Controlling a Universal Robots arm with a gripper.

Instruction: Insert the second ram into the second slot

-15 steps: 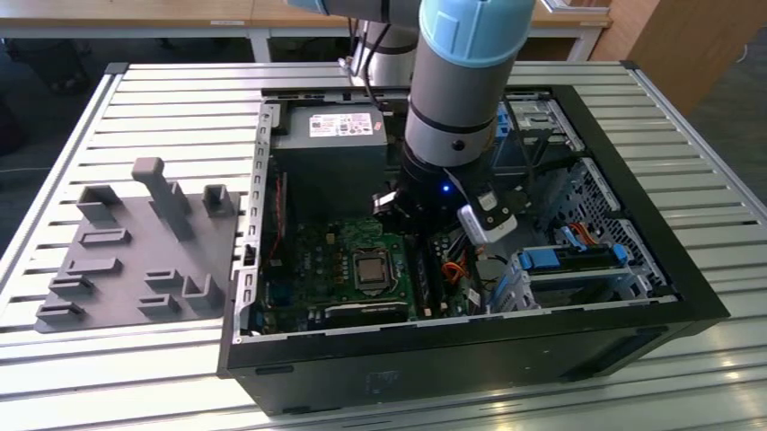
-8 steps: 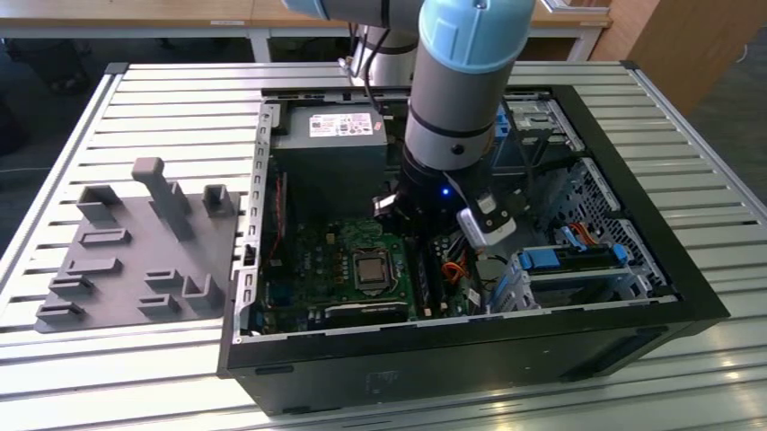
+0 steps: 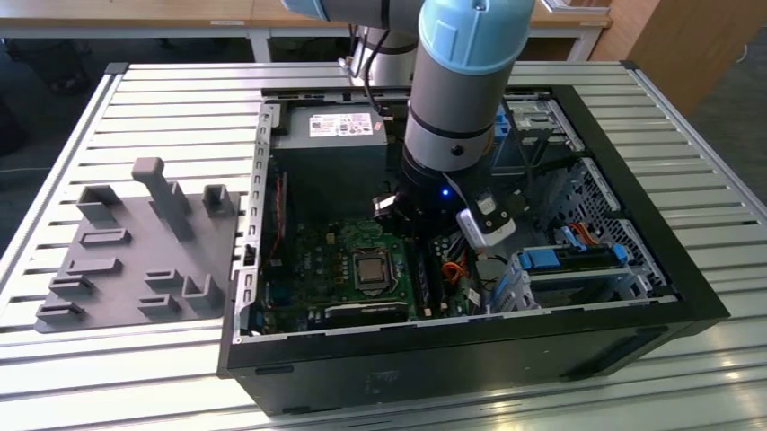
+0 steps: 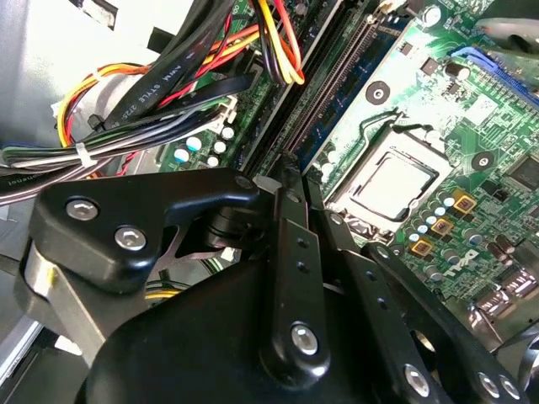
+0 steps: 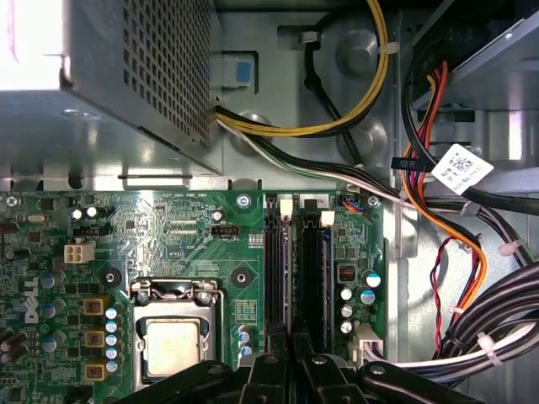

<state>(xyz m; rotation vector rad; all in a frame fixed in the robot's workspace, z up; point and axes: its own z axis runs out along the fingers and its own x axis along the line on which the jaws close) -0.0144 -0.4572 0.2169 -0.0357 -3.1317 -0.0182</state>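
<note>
Green motherboard [image 5: 202,244] is lying under the end effector [image 5: 290,353], whose fingers are standing together over the RAM slots [image 5: 295,269]; the second ram [image 5: 285,278] seems seated edge-on there. Pressing straight down evenly would seat it best.

A worktop [image 3: 144,99] of pale metal slats fills most of the exterior view, bright with glare along its near edge. Behind it stands a light wooden desk [image 3: 180,18] on white legs, with dark floor [image 3: 48,63] beneath. At the exterior view's right a brown wooden cabinet [image 3: 683,45] rises beside grey floor.
</note>
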